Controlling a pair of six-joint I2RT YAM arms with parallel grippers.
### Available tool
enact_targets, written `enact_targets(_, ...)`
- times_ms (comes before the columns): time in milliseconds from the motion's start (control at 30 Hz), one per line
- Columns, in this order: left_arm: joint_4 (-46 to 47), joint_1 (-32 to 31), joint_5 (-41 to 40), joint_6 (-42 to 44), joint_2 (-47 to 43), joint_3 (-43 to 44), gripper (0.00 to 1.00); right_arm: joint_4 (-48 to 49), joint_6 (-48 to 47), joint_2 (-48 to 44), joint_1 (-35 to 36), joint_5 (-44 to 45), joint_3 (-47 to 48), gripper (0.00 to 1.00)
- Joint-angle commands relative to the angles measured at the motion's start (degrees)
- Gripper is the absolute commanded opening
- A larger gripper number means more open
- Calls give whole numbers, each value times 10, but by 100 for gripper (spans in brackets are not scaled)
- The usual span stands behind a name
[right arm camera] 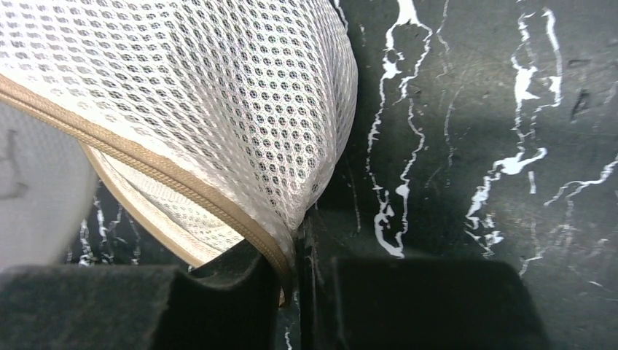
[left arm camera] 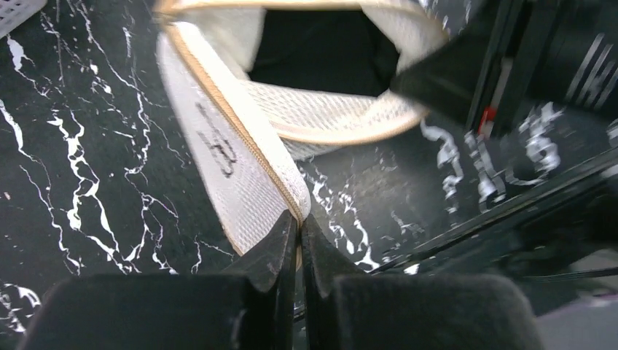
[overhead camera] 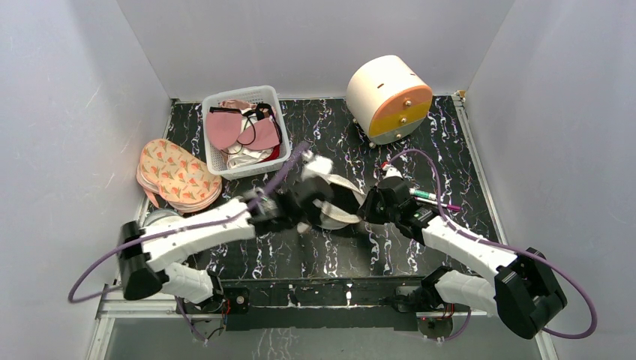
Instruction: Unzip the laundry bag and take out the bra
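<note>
The laundry bag (overhead camera: 339, 212), likely soft, light and floppy, is held in the middle of the table (overhead camera: 450, 150), pinched tight at its firmer zipper edge by the left gripper (left arm camera: 299, 240) and the right gripper (right arm camera: 295, 255).

1. The white-and-black left arm (overhead camera: 202, 229) reaches from lower left toward centre frame; its black left gripper (left arm camera: 299, 222) is pinched tight on the zip edge of a white mesh laundry bag (left arm camera: 240, 182).
2. The matching right arm (overhead camera: 465, 241) reaches in from lower right; its black right gripper (right arm camera: 297, 240) clamps the bag's mesh.
</note>
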Motion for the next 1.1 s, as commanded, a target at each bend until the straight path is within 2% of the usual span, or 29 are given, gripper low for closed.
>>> enact_targets(0, 15, 132, 255, 20, -91, 8, 0, -23, -50, -5, -6, 43, 40, 12)
enact_targets(133, 44, 231, 428, -5, -114, -1, 0, -44, -76, -10, -20, 50, 54, 14)
enact_targets(200, 94, 296, 547, -43, -126, -32, 0, -55, -96, -10, -29, 46, 66, 16)
enact_targets(333, 297, 435, 795, -190, -164, -186, 0, -83, -139, 20, -49, 37, 97, 18)
enact_targets(400, 438, 485, 859, -307, -194, -290, 0, -87, -147, 27, -58, 31, 103, 18)
enact_targets(433, 461, 503, 865, -338, -206, -321, 0, -86, -149, 29, -61, 26, 103, 19)
enact_targets(467, 420, 522, 857, -310, -220, -335, 0, -82, -152, 33, -65, 17, 106, 18)
enact_targets(500, 246, 540, 791, -171, -215, -299, 0, -78, -154, 42, -65, 0, 110, 19)
enact_targets(567, 150, 541, 711, -85, -191, -272, 0, -79, -158, 55, -66, -29, 117, 21)
enact_targets(633, 79, 542, 614, -17, -163, -238, 11, -86, -164, 67, -65, -48, 128, 23)
enact_targets(667, 49, 542, 542, 16, -154, -212, 25, -88, -165, 71, -65, -53, 133, 25)
enact_targets(733, 16, 541, 417, 68, -145, -167, 38, -90, -164, 69, -63, -57, 139, 28)
enact_targets(800, -6, 538, 360, 95, -134, -137, 46, -93, -163, 64, -62, -55, 142, 31)
enact_targets(833, -9, 532, 344, 102, -133, -127, 53, -96, -162, 62, -61, -51, 143, 34)
enact_targets(867, -10, 525, 336, 106, -135, -120, 68, -98, -161, 59, -59, -44, 145, 37)
enact_targets(900, -9, 516, 336, 108, -138, -116, 74, -101, -162, 56, -58, -37, 148, 41)
enact_targets(967, -2, 485, 335, 107, -146, -111, 83, -104, -165, 55, -58, -27, 154, 47)
enact_targets(1067, 26, 412, 340, 102, -152, -108, 89, -111, -170, 62, -57, -28, 169, 53)
